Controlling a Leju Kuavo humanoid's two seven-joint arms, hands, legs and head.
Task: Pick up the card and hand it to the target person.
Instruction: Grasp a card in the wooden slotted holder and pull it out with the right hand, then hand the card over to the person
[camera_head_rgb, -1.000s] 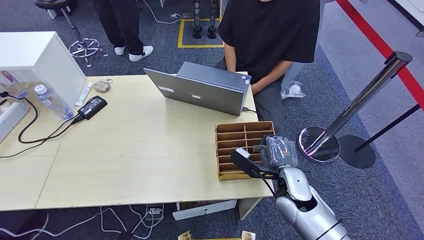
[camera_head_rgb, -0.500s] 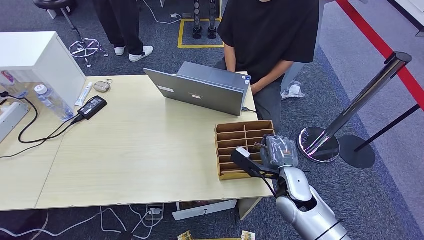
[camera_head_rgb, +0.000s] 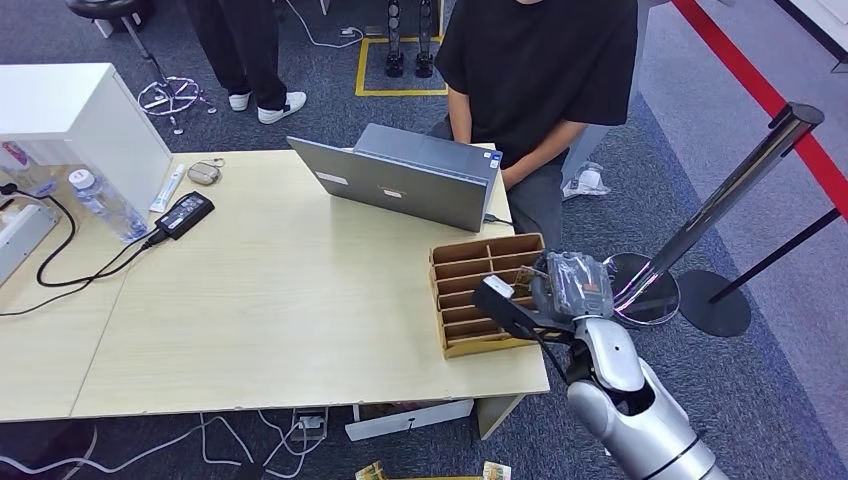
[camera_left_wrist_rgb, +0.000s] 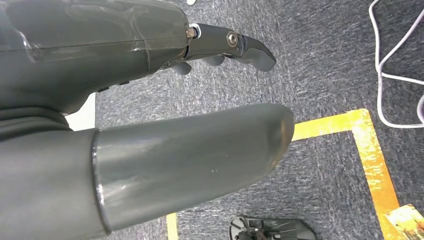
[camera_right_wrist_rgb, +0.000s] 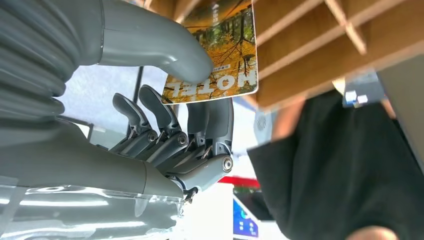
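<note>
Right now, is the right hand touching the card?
Touching. The right wrist view shows the right hand pinching the card: thumb on its face, fingers behind it.

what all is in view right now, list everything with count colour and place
table: 1, light wood, centre
card holder: 1, brown, slotted, near right table corner
card: 1, autumn-forest print, "HOTEL", held at the holder
laptop: 1, grey, far table edge
power adapter: 1, black, cabled, left side
water bottle: 1, clear, left edge
white cabinet: 1, far left
stanchion: 1, chrome, right floor
seated person: 1, black shirt, behind laptop
left robot hand: grey, over carpet, holds nothing
right robot hand: grey, pinches the card
</note>
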